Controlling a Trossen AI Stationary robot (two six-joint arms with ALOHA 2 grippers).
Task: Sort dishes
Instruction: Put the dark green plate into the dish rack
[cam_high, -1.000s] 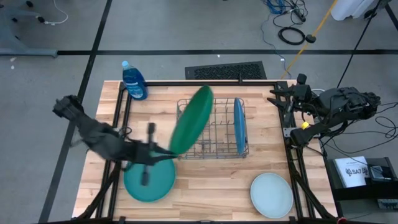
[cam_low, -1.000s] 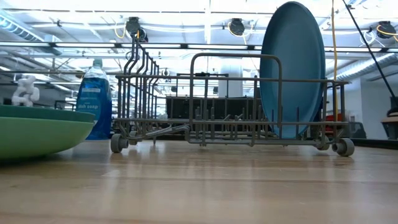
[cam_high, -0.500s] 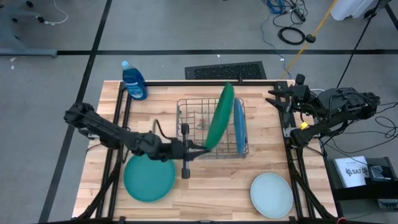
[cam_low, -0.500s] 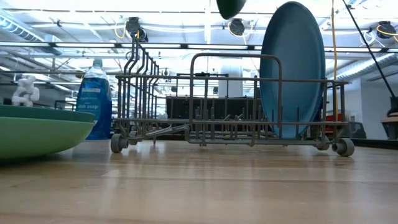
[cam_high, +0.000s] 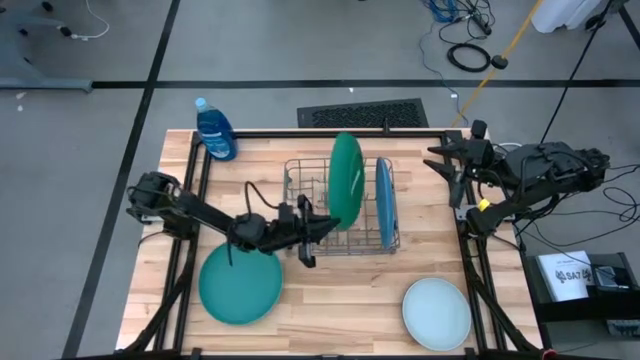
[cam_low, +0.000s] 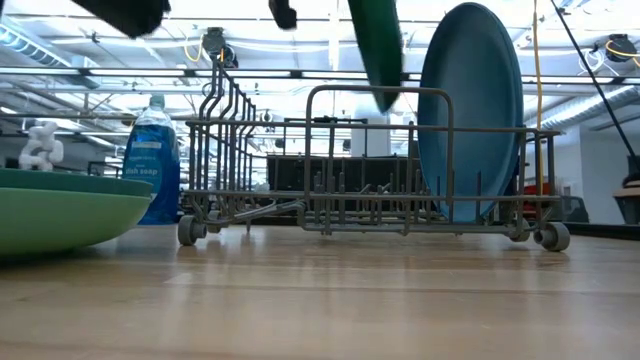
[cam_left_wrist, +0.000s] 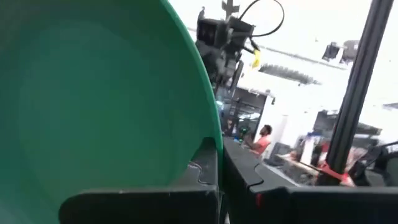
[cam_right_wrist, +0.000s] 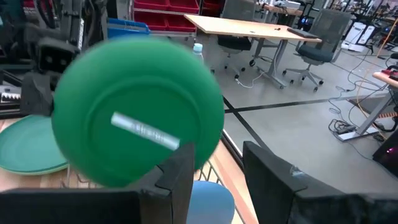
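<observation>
While fingers (cam_left_wrist: 219, 180) clamp, green plate (cam_high: 346, 182) seemingly enters rack (cam_high: 310, 178).

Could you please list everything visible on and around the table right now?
Round dark green plate: one, upright over the rack, held on edge.
Round bright blue plate: one, standing in the rack's right side.
Round teal plate: one, flat at the table's front left.
Round pale mint plate: one, flat at the front right.
Grey wire dish rack: one, table centre.
Blue plastic bottle: one, back left corner.
Wooden table: one, light brown.
Left hand: shut on the dark green plate.
Right hand: waiting over the table's right edge.
</observation>
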